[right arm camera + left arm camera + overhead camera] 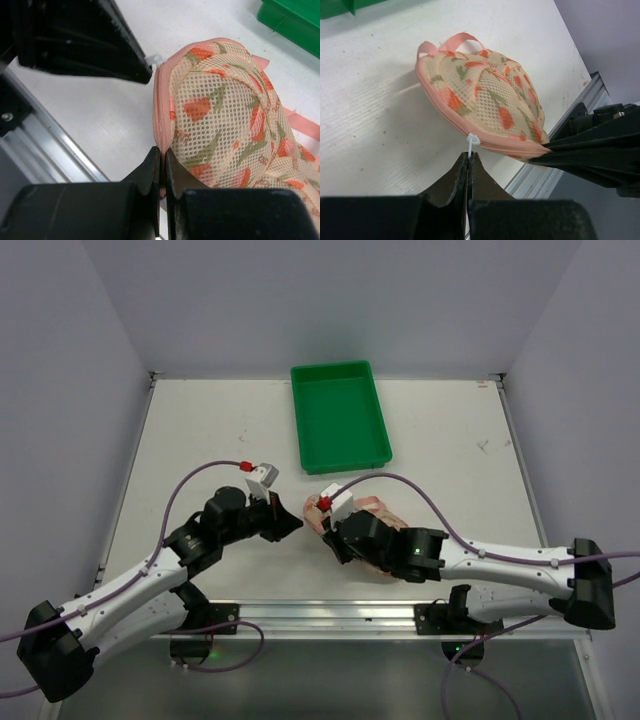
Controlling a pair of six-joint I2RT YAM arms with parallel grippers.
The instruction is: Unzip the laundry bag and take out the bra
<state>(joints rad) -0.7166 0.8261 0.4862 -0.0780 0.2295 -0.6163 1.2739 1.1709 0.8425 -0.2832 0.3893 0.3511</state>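
The laundry bag (490, 100) is a pink mesh case with orange-red flower print, zipped shut, held up off the table near the table's front edge (378, 515). My left gripper (469, 156) is shut on the white zip-tie pull (471, 140) at the bag's pink zipper edge. My right gripper (163, 150) is shut on the pink zipper edging (161, 115) of the bag (225, 115). In the top view the left gripper (296, 525) and the right gripper (326, 532) meet at the bag's left end. The bra is hidden inside.
A green plastic tray (340, 415) stands at the back centre of the white table. The metal rail (330, 615) runs along the front edge just below the bag. The bag's pink loop (462, 37) points away from the left gripper.
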